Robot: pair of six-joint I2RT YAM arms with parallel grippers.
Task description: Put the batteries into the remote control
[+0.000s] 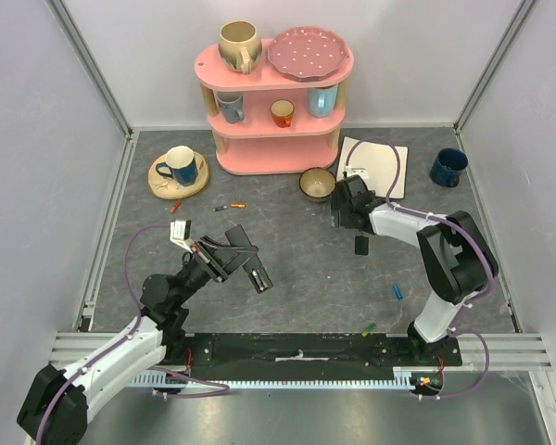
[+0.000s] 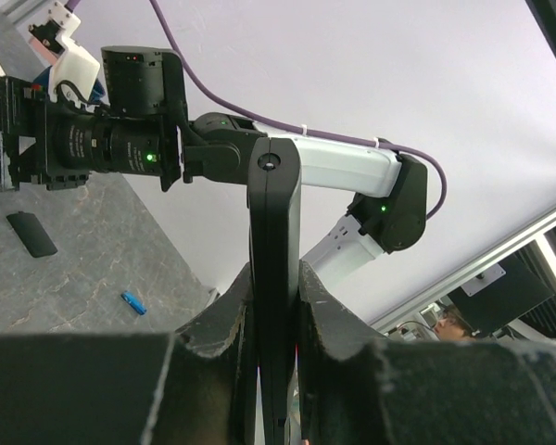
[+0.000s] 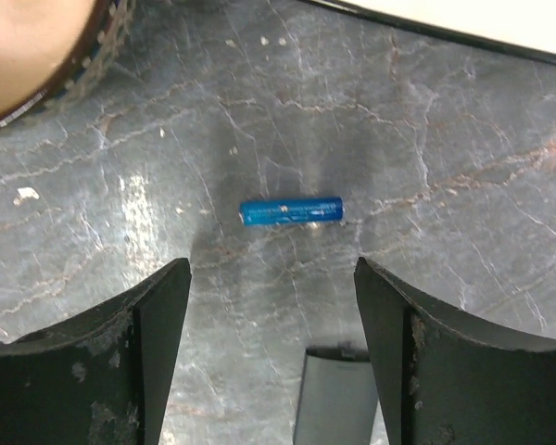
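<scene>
Grey marbled tabletop (image 1: 306,287) boxed in by pale walls (image 1: 37,139) is what I'm working over. On it I count one flat black plastic remote control (image 2: 274,213), two grippers, and four thin cylinder batteries I can be sure of: two blue, one green, one orange. My left gripper (image 2: 276,292) is clamped on the remote control, which stands edge-on between the jaws and reaches well past the fingertips, its far end clear of the tabletop. My right gripper (image 3: 271,278) has its jaws spread wide with nothing in them. The first blue battery (image 3: 292,212) lies crosswise on the table just ahead of the fingertips, centred on the gap and touching neither finger. A small flat black plastic piece (image 3: 338,399) lies further back between those fingers. Only the right wrist camera shows me that battery; from overhead the gripper hides it. The overhead view instead gives me the second blue battery (image 1: 398,290) and the green battery (image 1: 369,327), both well behind the right jaws, and the orange battery (image 1: 236,206), off to the side of the left jaws and well apart. The left wrist camera alone shows how narrow the remote control's gripped edge is.
</scene>
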